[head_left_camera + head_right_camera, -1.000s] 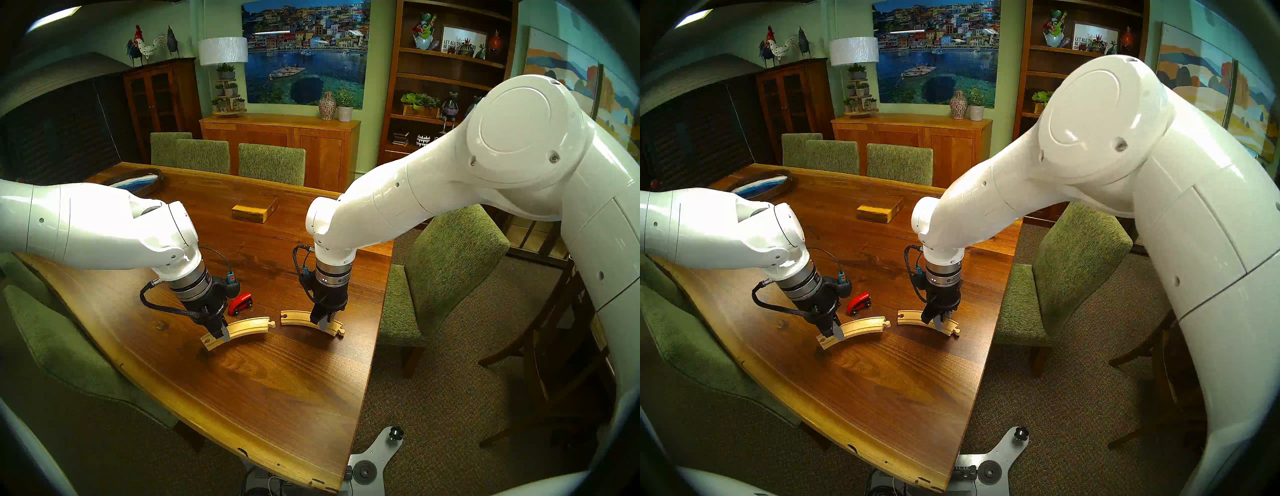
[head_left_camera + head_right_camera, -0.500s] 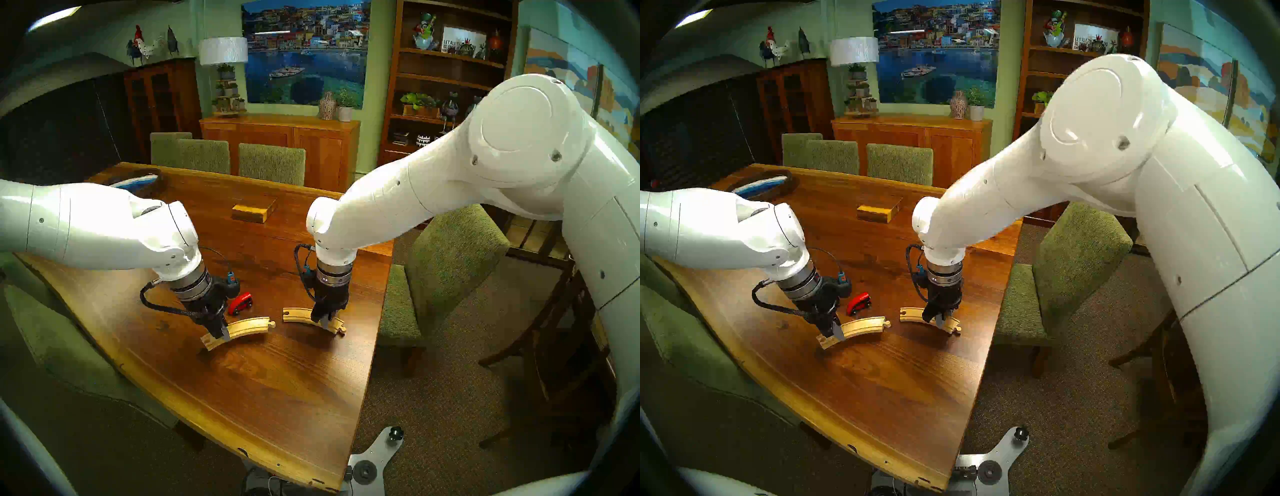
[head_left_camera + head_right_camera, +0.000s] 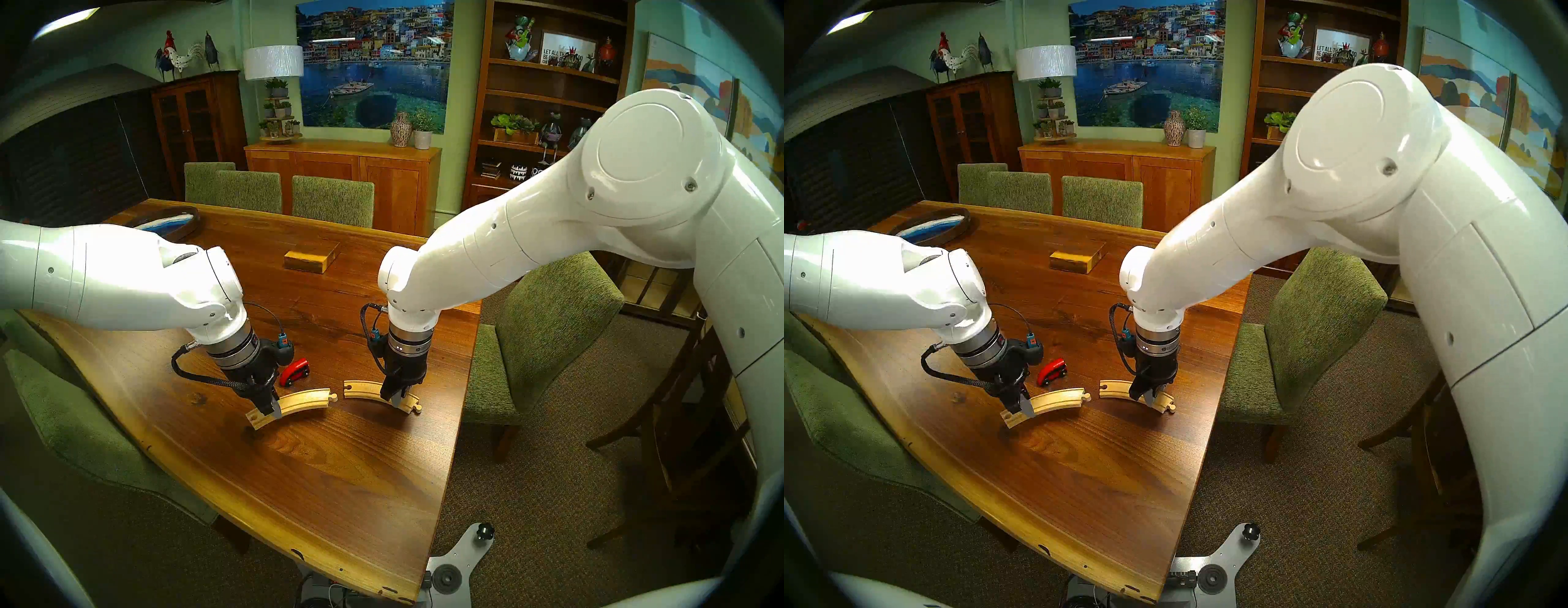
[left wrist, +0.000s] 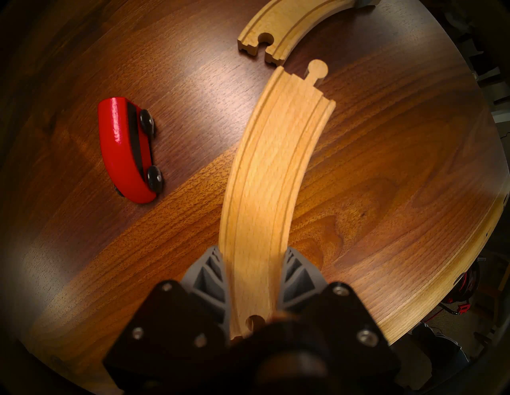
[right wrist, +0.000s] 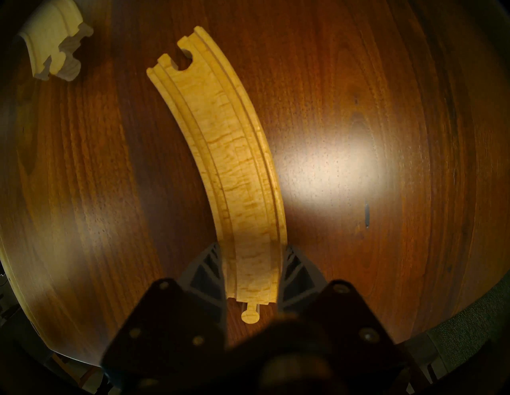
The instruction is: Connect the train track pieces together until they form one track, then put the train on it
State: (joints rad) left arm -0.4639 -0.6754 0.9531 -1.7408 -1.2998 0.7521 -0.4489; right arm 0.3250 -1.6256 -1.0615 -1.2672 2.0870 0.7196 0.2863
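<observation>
Wooden bench (image 3: pixel 348 488) carrying two curved track pieces, one wooden block (image 3: pixel 312 260), one dark oval tray (image 3: pixel 169 220) and one red train (image 3: pixel 295 372); no writing is legible on any of them. Left gripper (image 3: pixel 271 411) — closed on the left track piece (image 3: pixel 292 403) near its hole end. Right gripper (image 3: pixel 396 397) — closed on the right track piece (image 3: pixel 377 392) near its peg end. The two pieces lie apart, peg facing hole, unjoined. The train stands on the bench just behind the left piece, off the track.
</observation>
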